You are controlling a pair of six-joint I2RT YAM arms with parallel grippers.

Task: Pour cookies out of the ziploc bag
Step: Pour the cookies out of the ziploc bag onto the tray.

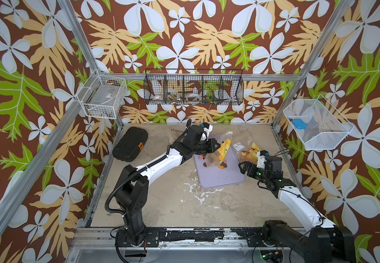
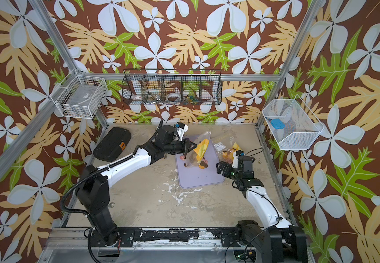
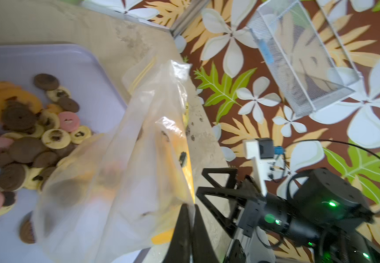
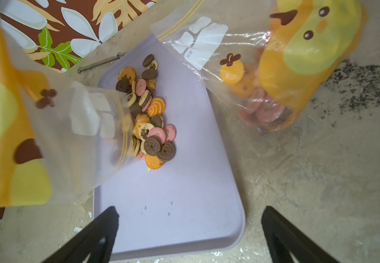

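Observation:
My left gripper (image 1: 216, 145) is shut on the bottom edge of a clear ziploc bag (image 1: 222, 150) with a yellow-orange cartoon print. The bag hangs mouth down over a lilac tray (image 1: 221, 180). In the left wrist view the fingertips (image 3: 190, 206) pinch the bag's (image 3: 120, 182) thin film. The cookies (image 4: 148, 113), dark brown, orange, pale yellow and pink, lie heaped on the tray (image 4: 173, 193) below the bag's (image 4: 47, 136) mouth; a few blurred ones still show inside it. My right gripper (image 4: 189, 210) stands open and empty above the tray's near right corner.
A second printed ziploc bag (image 4: 275, 68) holding cookies lies on the table just right of the tray. A black case (image 1: 129, 144) sits at the back left. A thin metal tool (image 4: 100, 62) lies behind the tray. Wire baskets (image 1: 193, 90) hang on the walls.

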